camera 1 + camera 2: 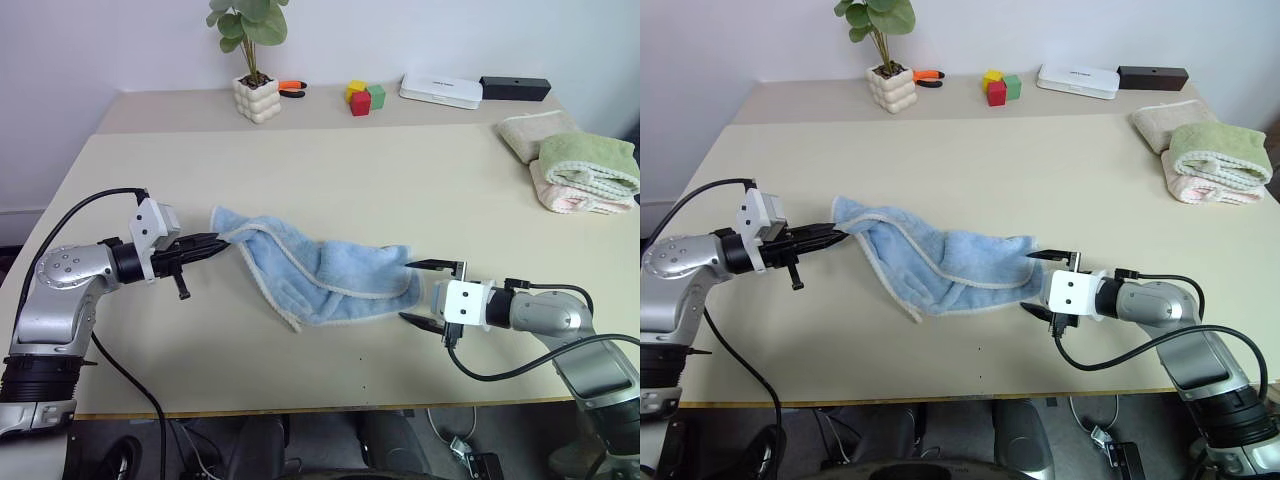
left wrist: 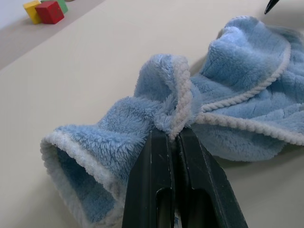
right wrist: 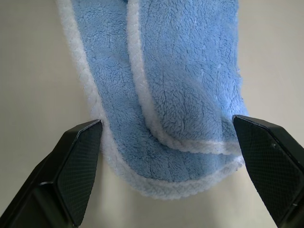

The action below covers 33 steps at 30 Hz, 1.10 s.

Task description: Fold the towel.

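- Your left gripper (image 1: 218,240) has its fingers (image 2: 156,180) clenched on a bunched corner of the towel (image 1: 330,270), pinching the pale hem between the two black tips.
- Your right gripper (image 1: 418,291) has its fingers (image 3: 78,166) spread wide, one on each side of the towel's other end; the cloth lies between them, and neither tip presses into it.
- You will find the light blue towel crumpled in a long, loose band across the middle of the bench (image 1: 330,180), running from the left gripper down toward the right one, its whitish hem curling along the folds.
- Look toward the right edge of the bench: a green rolled towel (image 1: 590,160) sits on folded beige and pink ones.
- Along the far side stand a potted plant (image 1: 255,85), coloured blocks (image 1: 365,97), a white box (image 1: 441,90) and a black box (image 1: 514,88).
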Each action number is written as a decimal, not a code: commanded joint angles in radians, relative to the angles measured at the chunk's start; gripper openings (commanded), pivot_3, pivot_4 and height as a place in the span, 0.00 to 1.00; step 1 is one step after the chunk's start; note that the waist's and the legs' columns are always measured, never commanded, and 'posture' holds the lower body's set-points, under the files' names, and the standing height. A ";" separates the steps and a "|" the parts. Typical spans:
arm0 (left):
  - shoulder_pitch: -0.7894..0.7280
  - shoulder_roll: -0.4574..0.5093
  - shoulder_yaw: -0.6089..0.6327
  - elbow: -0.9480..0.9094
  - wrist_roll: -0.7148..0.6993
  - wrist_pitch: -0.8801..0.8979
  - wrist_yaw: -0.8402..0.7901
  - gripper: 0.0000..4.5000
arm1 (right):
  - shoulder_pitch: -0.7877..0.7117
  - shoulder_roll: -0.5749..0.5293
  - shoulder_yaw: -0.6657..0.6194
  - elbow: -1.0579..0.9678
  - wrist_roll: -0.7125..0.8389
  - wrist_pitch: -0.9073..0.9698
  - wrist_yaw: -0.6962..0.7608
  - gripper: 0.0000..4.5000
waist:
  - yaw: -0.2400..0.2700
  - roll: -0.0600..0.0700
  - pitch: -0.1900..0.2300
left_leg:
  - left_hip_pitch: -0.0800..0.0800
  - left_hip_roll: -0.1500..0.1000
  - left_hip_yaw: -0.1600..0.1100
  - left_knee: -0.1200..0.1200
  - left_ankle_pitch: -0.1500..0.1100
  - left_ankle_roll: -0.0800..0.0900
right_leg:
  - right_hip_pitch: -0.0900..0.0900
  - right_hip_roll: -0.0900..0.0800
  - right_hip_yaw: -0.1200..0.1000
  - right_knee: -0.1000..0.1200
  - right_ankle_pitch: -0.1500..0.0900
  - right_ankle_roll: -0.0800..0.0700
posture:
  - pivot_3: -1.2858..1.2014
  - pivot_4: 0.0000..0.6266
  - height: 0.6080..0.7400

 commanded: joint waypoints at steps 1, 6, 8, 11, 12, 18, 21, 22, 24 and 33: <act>0.004 0.010 0.019 -0.035 -0.003 -0.004 0.003 0.02 | -0.009 0.004 -0.005 -0.015 0.002 -0.013 -0.007 1.00 | 0.000 0.000 0.000 | 0.000 0.000 0.000 0.000 0.000 0.000 | 0.000 0.000 0.000 0.000 0.000 0.000 | 0.52 0.24 1.00; 0.046 0.013 0.032 -0.086 -0.015 0.017 0.014 0.02 | -0.146 0.083 -0.018 -0.060 0.183 0.213 0.033 1.00 | -0.009 0.000 0.000 | 0.001 0.000 -0.001 0.000 0.000 0.000 | 0.000 0.000 0.000 0.001 0.000 0.000 | 0.52 0.24 1.00; 0.048 0.013 0.033 -0.091 -0.015 0.021 0.015 0.02 | -0.150 0.082 -0.017 -0.066 0.189 0.231 0.035 1.00 | 0.001 -0.001 0.000 | 0.001 0.001 -0.001 0.000 0.000 0.000 | 0.000 0.000 0.000 0.001 0.000 0.000 | 0.52 0.24 1.00; 0.049 0.008 0.031 -0.095 -0.013 0.023 0.019 0.02 | -0.166 0.084 -0.024 -0.067 0.212 0.270 0.035 1.00 | 0.006 -0.001 0.000 | -0.001 0.000 -0.001 0.000 0.000 0.000 | 0.000 0.000 0.000 -0.001 0.000 0.000 | 0.52 0.24 1.00; 0.052 0.006 0.030 -0.094 -0.013 0.019 0.019 0.02 | -0.163 0.088 -0.026 -0.065 0.222 0.273 0.035 1.00 | 0.006 -0.001 0.000 | -0.001 0.000 -0.001 0.000 0.000 -0.001 | 0.000 0.000 0.000 -0.001 0.000 0.000 | 0.52 0.24 1.00; 0.056 0.002 0.028 -0.083 -0.010 0.006 0.016 0.02 | -0.113 0.064 -0.013 -0.076 0.205 0.244 0.050 1.00 | 0.002 -0.001 0.000 | -0.001 0.000 -0.001 0.000 0.000 0.000 | 0.000 0.000 0.000 -0.001 0.000 0.000 | 0.52 0.24 1.00; 0.056 0.001 0.028 -0.081 -0.009 0.004 0.015 0.02 | -0.107 0.062 -0.009 -0.073 0.192 0.234 0.050 1.00 | -0.001 -0.001 0.000 | 0.000 0.000 0.000 0.000 0.000 -0.001 | 0.000 0.000 0.000 0.000 0.000 0.000 | 0.52 0.24 1.00; 0.056 0.001 0.028 -0.081 -0.009 0.004 0.015 0.02 | -0.107 0.062 -0.010 -0.073 0.191 0.233 0.051 1.00 | -0.001 -0.001 0.000 | 0.000 0.000 -0.001 0.000 0.000 0.000 | 0.000 0.000 0.000 0.000 0.000 0.000 | 0.52 0.24 1.00; 0.056 0.001 0.029 -0.081 -0.009 0.004 0.015 0.02 | -0.107 0.063 -0.010 -0.072 0.190 0.231 0.051 1.00 | 0.000 -0.001 0.000 | 0.000 0.000 -0.001 0.000 0.000 0.000 | 0.000 0.000 0.000 0.000 0.000 0.000 | 0.52 0.24 1.00; 0.056 0.000 0.029 -0.072 -0.007 -0.005 0.012 0.02 | -0.096 0.075 0.079 0.025 0.001 0.071 -0.023 1.00 | 0.000 -0.001 0.000 | 0.000 0.000 -0.001 0.000 0.000 -0.001 | 0.000 0.000 0.000 0.000 0.000 0.000 | 0.52 0.24 1.00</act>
